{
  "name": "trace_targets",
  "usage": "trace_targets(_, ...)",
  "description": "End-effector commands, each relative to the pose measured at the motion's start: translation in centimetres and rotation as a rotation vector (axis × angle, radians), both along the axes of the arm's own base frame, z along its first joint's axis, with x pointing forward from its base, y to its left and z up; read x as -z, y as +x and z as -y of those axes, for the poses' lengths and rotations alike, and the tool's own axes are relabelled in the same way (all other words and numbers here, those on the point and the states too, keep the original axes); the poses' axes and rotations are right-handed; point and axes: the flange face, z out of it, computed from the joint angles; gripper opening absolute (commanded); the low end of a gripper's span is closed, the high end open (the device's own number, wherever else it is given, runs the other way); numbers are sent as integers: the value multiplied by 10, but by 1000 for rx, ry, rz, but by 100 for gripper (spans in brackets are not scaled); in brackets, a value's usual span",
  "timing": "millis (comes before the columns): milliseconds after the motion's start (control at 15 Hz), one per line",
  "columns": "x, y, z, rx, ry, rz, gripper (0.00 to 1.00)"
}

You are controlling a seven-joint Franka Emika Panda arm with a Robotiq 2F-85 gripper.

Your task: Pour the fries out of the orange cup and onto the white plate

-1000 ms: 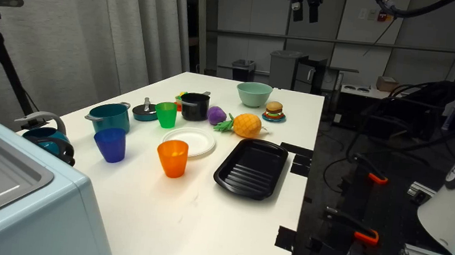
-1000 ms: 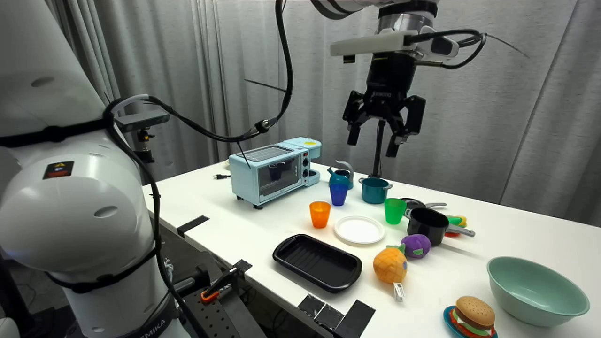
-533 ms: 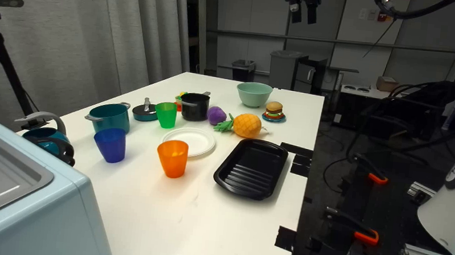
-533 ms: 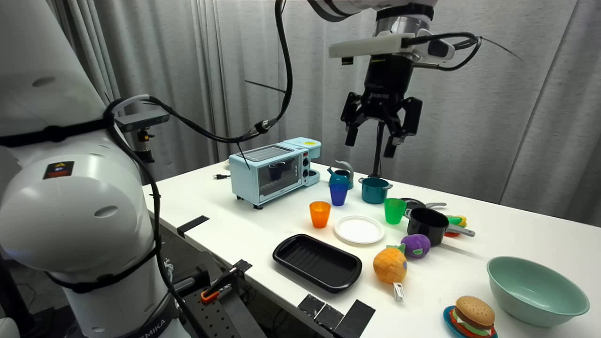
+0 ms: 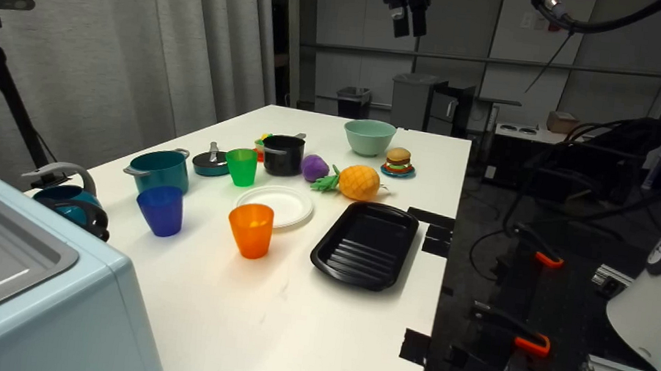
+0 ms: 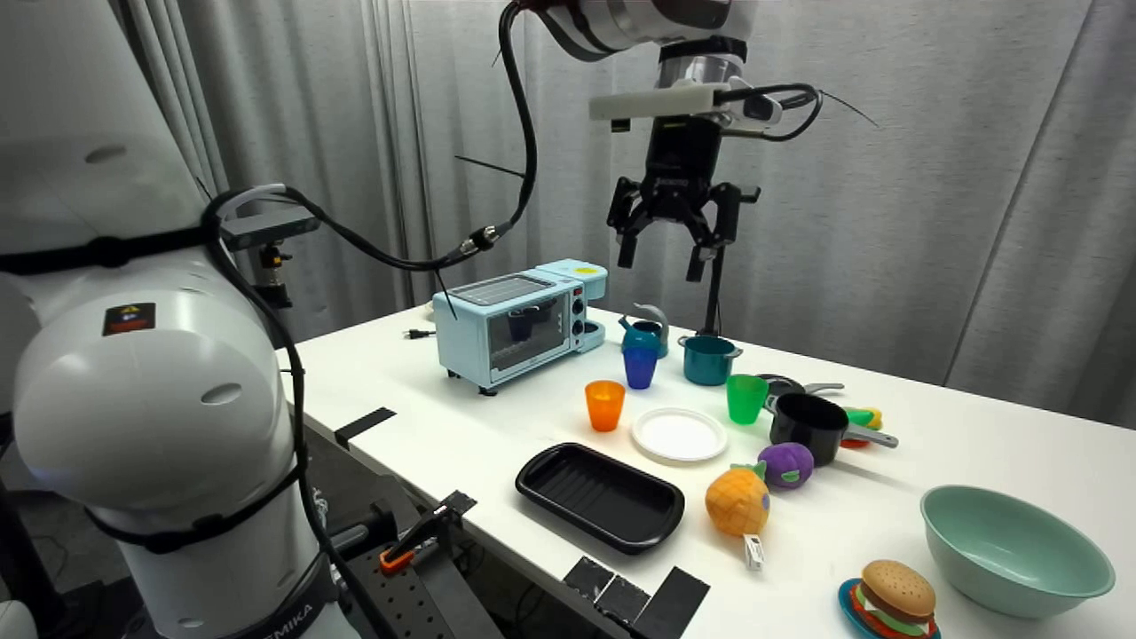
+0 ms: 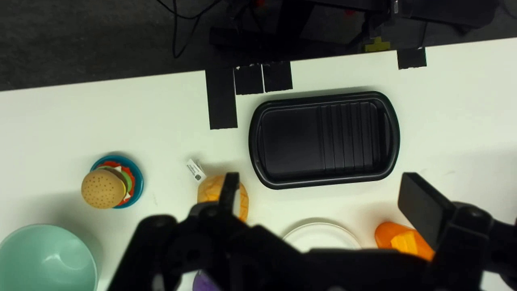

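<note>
Upright on the table, the orange cup (image 5: pixel 249 239) (image 6: pixel 604 408) shows in both exterior views. Yellow fries (image 7: pixel 405 243) are inside it, seen from above in the wrist view, where a finger partly covers the cup (image 7: pixel 384 233). Beside the cup lies the round white plate (image 5: pixel 287 204) (image 6: pixel 679 435), its surface bare; in the wrist view the gripper's body hides much of the plate (image 7: pixel 321 237). High above the table, pointing down, my gripper (image 6: pixel 661 259) (image 7: pixel 321 178) stands wide open, nothing between its fingers and touching nothing.
A black ridged tray (image 6: pixel 600 497) lies near the plate. Around them stand a blue cup (image 6: pixel 640 366), a green cup (image 6: pixel 745 398), a black pot (image 6: pixel 806 426), a toy pineapple (image 6: pixel 738 502) and a purple toy (image 6: pixel 787 465). Farther off are a toaster oven (image 6: pixel 515 324) and a green bowl (image 6: pixel 1012 555).
My gripper has shifted leftward in both exterior views, mostly during the last half second, still high up and open. The cup, fries and plate have stayed put.
</note>
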Motion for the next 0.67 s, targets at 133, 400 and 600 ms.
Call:
trace_targets(133, -13, 19, -15, -219, 54, 49, 100)
trace_targets(400, -15, 23, -15, -334, 77, 57, 100)
trace_targets(600, -10, 17, -14, -307, 63, 47, 100)
